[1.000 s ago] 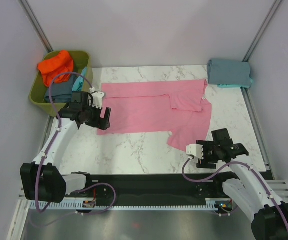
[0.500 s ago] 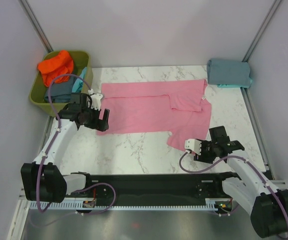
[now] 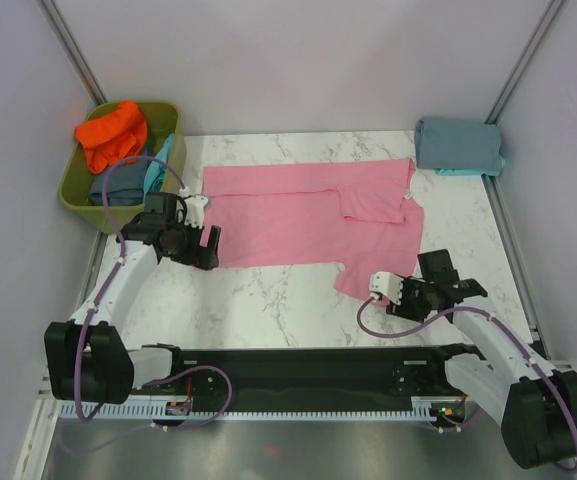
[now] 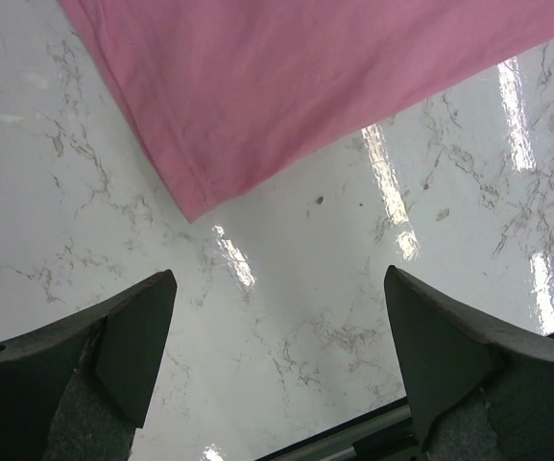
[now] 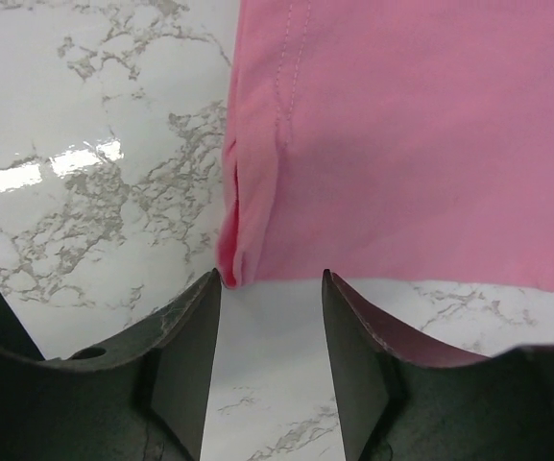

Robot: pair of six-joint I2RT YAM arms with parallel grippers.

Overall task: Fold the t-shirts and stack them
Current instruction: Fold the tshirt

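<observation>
A pink t-shirt [image 3: 298,215] lies spread flat on the marble table, one sleeve folded in at the right. My left gripper [image 3: 206,248] hovers at its near left corner [image 4: 192,206], jaws wide open over bare marble [image 4: 278,279]. My right gripper [image 3: 393,297] sits at the shirt's near right hem [image 5: 248,259], its jaws [image 5: 271,280] partly open; the tips just reach the rolled hem edge and nothing lies between them. A folded grey-blue t-shirt [image 3: 458,145] rests at the back right. Orange [image 3: 111,133], slate-blue [image 3: 118,185] and turquoise [image 3: 158,160] t-shirts lie in a tub.
The olive-green tub [image 3: 76,190] stands off the table's back left corner. Grey walls close in on both sides, with metal posts at the back corners. A black rail [image 3: 298,365] runs along the near table edge between the arm bases.
My right gripper has slid left and forward up to the pink shirt's hem, and its jaws have narrowed. The left gripper has shifted slightly nearer, still wide open.
</observation>
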